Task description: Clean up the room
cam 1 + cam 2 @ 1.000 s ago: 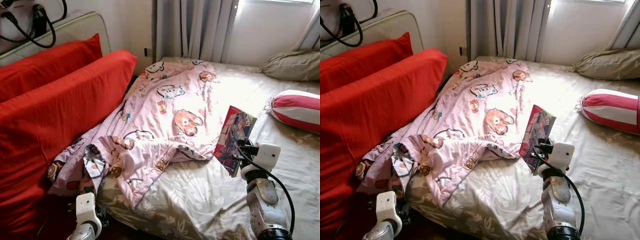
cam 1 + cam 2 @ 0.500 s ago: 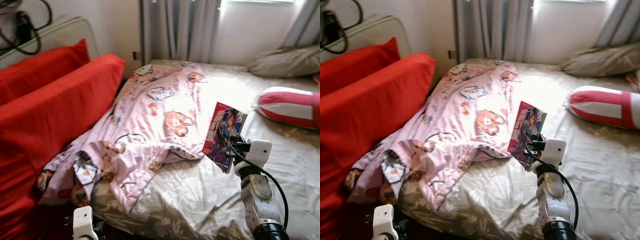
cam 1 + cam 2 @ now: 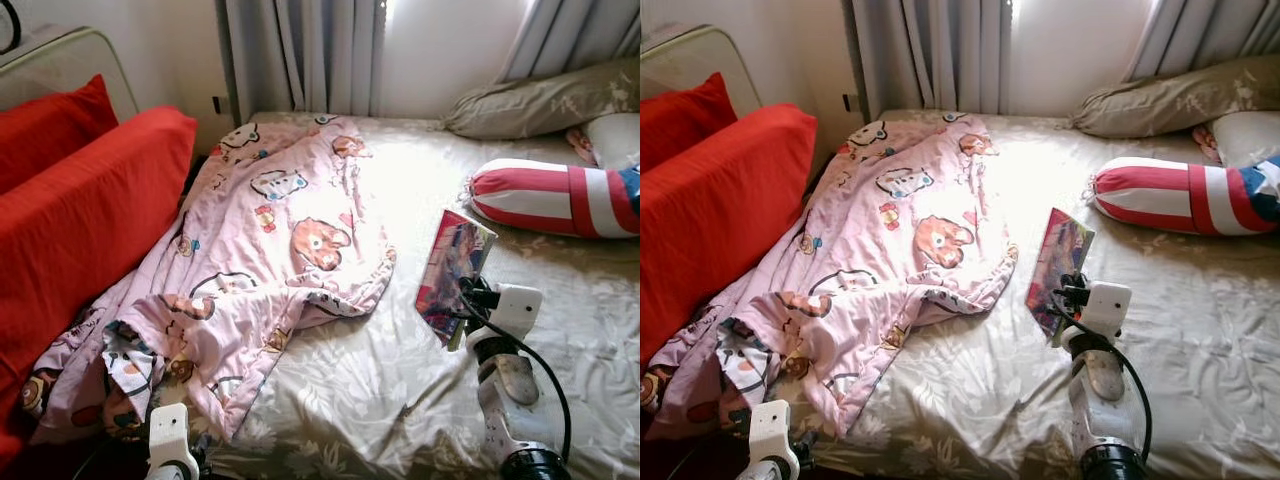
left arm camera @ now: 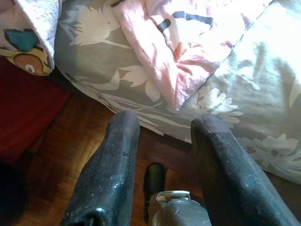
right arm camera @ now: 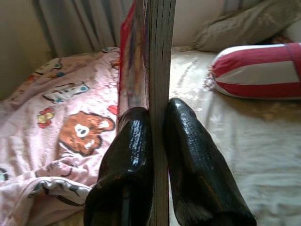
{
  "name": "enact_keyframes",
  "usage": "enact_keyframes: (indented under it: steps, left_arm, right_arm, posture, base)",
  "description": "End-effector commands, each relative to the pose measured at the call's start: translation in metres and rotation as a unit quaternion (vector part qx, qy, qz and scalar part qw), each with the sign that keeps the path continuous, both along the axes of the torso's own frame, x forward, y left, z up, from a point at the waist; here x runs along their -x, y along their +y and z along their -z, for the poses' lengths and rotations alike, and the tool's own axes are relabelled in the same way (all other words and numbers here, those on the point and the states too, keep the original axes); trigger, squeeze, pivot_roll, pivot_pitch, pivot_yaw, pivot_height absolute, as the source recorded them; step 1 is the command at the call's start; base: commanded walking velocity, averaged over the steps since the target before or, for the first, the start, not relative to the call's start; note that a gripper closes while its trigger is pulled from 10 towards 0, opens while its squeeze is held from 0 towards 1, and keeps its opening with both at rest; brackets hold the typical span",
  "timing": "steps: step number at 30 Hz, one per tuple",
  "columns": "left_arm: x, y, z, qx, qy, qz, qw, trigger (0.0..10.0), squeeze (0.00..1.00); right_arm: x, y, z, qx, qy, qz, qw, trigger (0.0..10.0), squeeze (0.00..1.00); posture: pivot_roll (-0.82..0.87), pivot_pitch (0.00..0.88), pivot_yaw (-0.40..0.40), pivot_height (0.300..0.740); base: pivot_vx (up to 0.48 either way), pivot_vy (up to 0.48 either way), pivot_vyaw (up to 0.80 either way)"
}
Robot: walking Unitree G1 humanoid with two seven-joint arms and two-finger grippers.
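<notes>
From the head camera I see, at far left, two red cushions [image 3: 80, 210] leaning against a pale headboard [image 3: 70, 65]. Beside them a pink cartoon-print blanket [image 3: 250, 260] lies crumpled across the bed [image 3: 360, 390], running from near the grey curtains [image 3: 300, 55] down to the near edge, where a corner hangs over the floral sheet.

My left gripper [image 4: 162, 141] hangs low at the bed's near left corner, just off the mattress edge. In the left wrist view its two black fingers [image 4: 110, 174] stand apart with nothing between them, above the dark wooden floor [image 4: 56, 160]; the blanket's hem and the sheet lie beyond the fingertips.

Right of centre, my right gripper [image 3: 468, 300] is raised over the sheet, clamped on a book [image 3: 452, 268] with a colourful illustrated cover. The book stands on edge, tilted, held at its lower part; its cover faces the blanket. In the right wrist view the fingers [image 5: 134, 155] press on either side of it, with the page block rising straight up between them. The book is held clear of the blanket, which lies to its left, with bare sheet under it.

Farther right, a red-and-white striped bolster [image 3: 550, 197] lies across the bed, well apart from the book. Behind it, against the wall, rests an olive-beige pillow [image 3: 540, 100].
</notes>
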State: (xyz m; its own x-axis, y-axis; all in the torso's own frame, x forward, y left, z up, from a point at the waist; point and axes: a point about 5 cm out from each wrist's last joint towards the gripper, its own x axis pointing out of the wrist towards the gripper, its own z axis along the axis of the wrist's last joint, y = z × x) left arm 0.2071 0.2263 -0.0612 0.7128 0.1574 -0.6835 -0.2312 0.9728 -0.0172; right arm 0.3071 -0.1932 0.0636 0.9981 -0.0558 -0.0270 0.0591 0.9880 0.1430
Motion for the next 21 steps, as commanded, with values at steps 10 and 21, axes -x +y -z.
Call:
enact_keyframes:
  steps: [10,21]
  left_arm:
    - [0.0054,0.0036,0.0021,-0.004,0.007,0.002,1.0,10.0,0.0]
    - [0.0068,0.0054,0.0024,-0.003,0.007,-0.003,1.0,10.0,0.0]
  right_arm:
    - [-0.0046,-0.0012,-0.0091,-0.003,-0.025,0.012,1.0,10.0,0.0]
    - [-0.0053,-0.0006,-0.0122,-0.005,-0.037,0.023,0.999,10.0,0.0]
  posture:
    - [-0.01,0.0,0.007,0.74]
    - [0.0,0.0,0.007,0.74]
  base:
    - [0.0,-0.304,-0.62]
    - [0.0,-0.304,-0.05]
